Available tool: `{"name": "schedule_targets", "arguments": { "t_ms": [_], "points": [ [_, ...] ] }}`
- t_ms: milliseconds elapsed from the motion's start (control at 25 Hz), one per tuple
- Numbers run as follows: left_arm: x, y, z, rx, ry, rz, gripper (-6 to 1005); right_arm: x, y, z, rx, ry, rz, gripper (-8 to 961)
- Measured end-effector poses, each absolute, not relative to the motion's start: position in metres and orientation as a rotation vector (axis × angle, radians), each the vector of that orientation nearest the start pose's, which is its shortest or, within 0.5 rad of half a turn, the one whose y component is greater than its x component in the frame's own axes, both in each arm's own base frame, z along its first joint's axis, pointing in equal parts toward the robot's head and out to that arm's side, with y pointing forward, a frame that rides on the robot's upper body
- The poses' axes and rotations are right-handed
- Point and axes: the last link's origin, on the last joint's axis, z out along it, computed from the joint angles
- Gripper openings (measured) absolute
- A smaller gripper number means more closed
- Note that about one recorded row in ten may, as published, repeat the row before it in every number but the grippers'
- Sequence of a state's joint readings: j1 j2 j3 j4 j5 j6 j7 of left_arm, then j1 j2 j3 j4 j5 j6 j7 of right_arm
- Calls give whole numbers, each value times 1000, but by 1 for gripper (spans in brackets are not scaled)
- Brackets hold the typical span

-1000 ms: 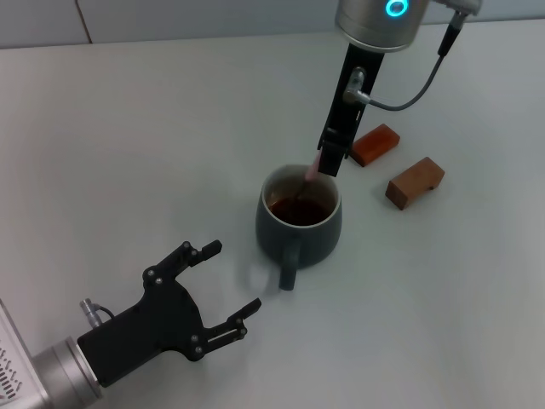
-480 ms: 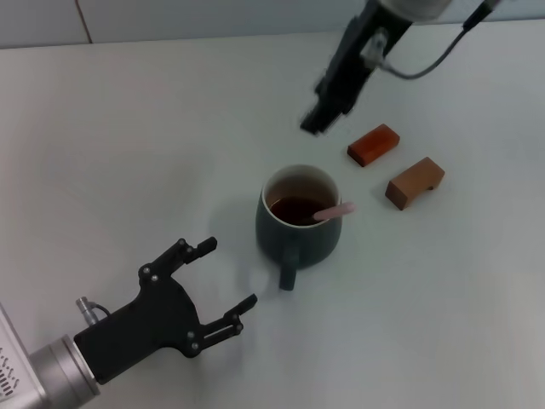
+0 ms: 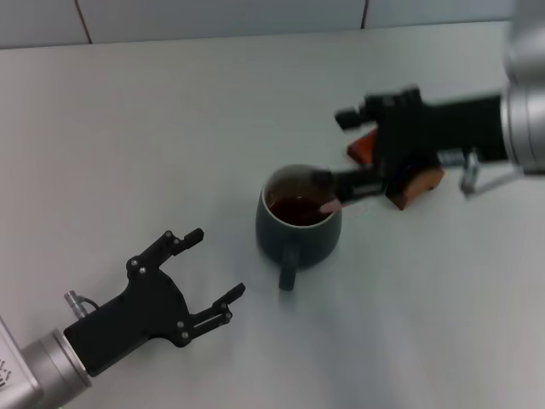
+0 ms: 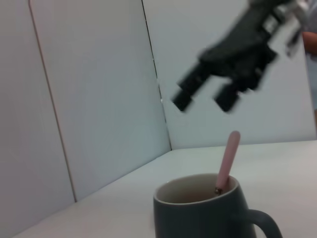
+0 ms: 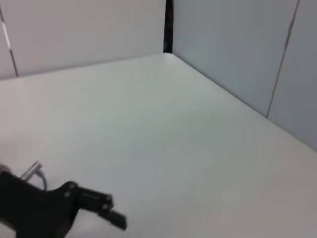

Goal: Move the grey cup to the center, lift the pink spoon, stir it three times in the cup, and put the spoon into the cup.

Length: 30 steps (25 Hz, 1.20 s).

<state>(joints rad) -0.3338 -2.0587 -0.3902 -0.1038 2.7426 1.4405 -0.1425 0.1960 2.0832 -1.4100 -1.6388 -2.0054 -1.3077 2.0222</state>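
Observation:
The grey cup [image 3: 298,226] stands mid-table with dark liquid inside and its handle toward me. The pink spoon [image 3: 342,204] rests in it, its pink handle leaning over the right rim. In the left wrist view the cup [image 4: 198,213] holds the spoon [image 4: 228,158] upright against its rim. My right gripper [image 3: 339,149] is open and empty, lying sideways just right of the cup and above the table. It shows blurred in the left wrist view [image 4: 203,101]. My left gripper [image 3: 215,264] is open and empty, low at the front left, apart from the cup.
Two brown wooden blocks lie right of the cup, one [image 3: 361,150] and the other [image 3: 419,184], both partly hidden behind my right gripper. A wall runs along the table's far edge. The right wrist view shows bare table and a finger [image 5: 106,208] of my left gripper.
My right gripper let go of the spoon, which now rests in the cup. It rose, then swung right and down, lying sideways. My left gripper drew back slightly.

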Motion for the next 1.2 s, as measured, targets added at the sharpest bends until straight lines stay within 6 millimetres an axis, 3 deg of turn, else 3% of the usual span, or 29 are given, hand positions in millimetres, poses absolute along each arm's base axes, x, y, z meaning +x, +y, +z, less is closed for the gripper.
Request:
{"name": "schedule_targets", "arguments": {
  "t_ms": [40, 200, 400, 440, 760, 960, 1200],
  "points": [
    [-302, 221, -87, -2397, -81, -782, 851, 162, 305, 21, -2709, 379, 286, 800],
    [-303, 223, -86, -2379, -91, -778, 851, 199, 283, 9, -2702, 445, 481, 815],
    [-303, 223, -86, -2381, -95, -776, 851, 244, 255, 7, -2607, 390, 743, 826],
    [-303, 223, -86, -2381, -95, -776, 851, 244, 255, 7, -2607, 390, 743, 826],
    [-302, 222, -88, -2389, -99, -784, 850, 308, 223, -9, -2466, 316, 872, 826],
    [-299, 220, -91, -2403, -98, -793, 851, 325, 217, -24, -2388, 320, 866, 826],
    [-298, 219, -94, -2422, -87, -798, 851, 327, 221, -38, -2415, 331, 809, 826]
  ]
}}
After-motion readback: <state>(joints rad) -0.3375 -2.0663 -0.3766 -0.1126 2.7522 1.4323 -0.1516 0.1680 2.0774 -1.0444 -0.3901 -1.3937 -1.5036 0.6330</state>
